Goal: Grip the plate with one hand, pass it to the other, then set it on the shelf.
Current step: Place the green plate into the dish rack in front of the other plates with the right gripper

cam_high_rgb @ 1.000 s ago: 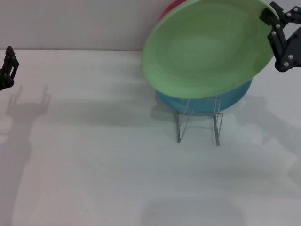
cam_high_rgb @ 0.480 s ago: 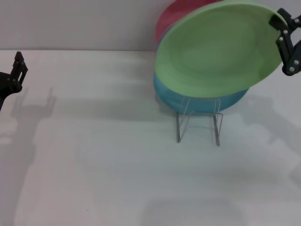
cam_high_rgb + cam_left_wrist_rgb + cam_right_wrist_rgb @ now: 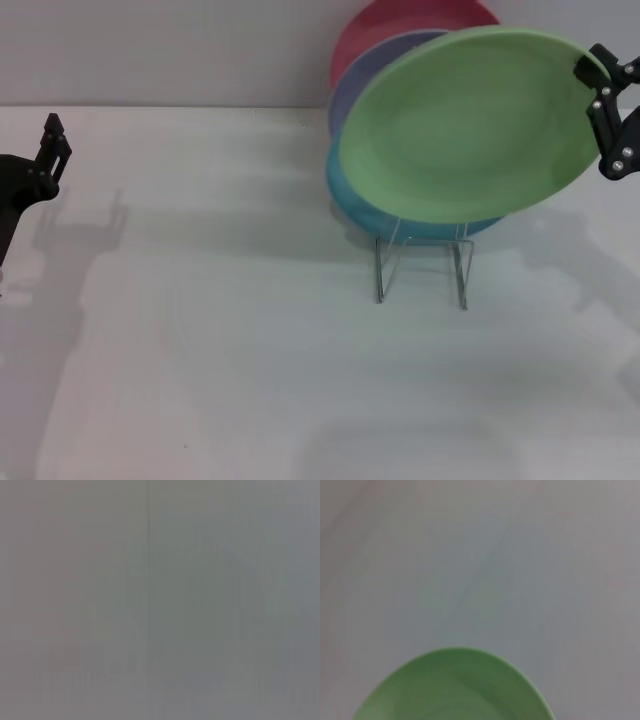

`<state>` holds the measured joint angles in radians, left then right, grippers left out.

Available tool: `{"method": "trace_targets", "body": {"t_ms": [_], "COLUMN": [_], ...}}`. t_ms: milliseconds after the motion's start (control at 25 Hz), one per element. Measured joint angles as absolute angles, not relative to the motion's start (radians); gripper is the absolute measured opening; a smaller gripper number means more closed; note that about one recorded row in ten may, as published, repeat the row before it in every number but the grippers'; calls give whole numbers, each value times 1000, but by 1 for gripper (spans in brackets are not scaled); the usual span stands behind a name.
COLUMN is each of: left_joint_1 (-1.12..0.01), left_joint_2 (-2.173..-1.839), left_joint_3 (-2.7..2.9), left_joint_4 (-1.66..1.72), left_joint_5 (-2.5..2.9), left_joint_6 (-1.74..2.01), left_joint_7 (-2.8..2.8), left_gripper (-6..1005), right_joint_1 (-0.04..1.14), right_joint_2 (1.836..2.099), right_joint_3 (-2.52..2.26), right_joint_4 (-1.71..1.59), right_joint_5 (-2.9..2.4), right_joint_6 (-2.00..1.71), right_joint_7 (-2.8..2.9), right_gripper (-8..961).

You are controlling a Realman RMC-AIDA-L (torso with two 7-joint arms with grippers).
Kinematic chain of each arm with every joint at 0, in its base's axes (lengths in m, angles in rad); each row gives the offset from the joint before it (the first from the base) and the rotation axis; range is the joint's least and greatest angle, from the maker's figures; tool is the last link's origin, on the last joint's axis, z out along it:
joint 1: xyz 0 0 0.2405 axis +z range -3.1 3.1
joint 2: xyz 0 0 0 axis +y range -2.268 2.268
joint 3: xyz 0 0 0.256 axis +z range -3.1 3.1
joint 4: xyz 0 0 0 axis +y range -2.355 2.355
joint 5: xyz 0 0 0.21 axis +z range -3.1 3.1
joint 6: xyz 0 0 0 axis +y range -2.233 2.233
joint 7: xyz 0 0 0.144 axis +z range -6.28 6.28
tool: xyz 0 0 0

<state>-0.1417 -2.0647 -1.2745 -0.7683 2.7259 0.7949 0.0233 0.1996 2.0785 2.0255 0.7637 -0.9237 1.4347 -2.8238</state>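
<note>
- Now the right gripper (image 3: 603,105) clamps the green plate (image 3: 470,125) by its rim above the wire shelf (image 3: 420,265).
- Lower it gently between the loops.
- Whether the left gripper (image 3: 50,150) is parted, I cannot tell.

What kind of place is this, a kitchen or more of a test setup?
Likely a lab test bench, not a kitchen: a bare white table against a plain wall, one wire shelf with coloured plates, and the right gripper holding the light green plate.

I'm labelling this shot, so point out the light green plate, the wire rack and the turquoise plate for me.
Round light green plastic plate (image 3: 465,125): head view, centre of its face.
Thin silver wire rack (image 3: 462,275): head view, right upright wire.
Round turquoise plate (image 3: 345,195): head view, lower left rim, below the green plate.
</note>
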Motion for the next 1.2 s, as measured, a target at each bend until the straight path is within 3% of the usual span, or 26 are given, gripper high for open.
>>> {"method": "trace_targets", "body": {"t_ms": [1200], "left_joint_1": [-154], "left_joint_2": [-2060], "left_joint_3": [-1261], "left_joint_4": [-764], "left_joint_5": [2726], "left_joint_6": [788], "left_joint_7": [26], "left_gripper": [695], "right_joint_1": [251], "right_joint_2": [2078], "right_joint_3": [2022], "right_joint_4": [587], "right_joint_5": [-950], "right_joint_6": [1396], "right_joint_7": [-2883], "right_gripper": [36]}}
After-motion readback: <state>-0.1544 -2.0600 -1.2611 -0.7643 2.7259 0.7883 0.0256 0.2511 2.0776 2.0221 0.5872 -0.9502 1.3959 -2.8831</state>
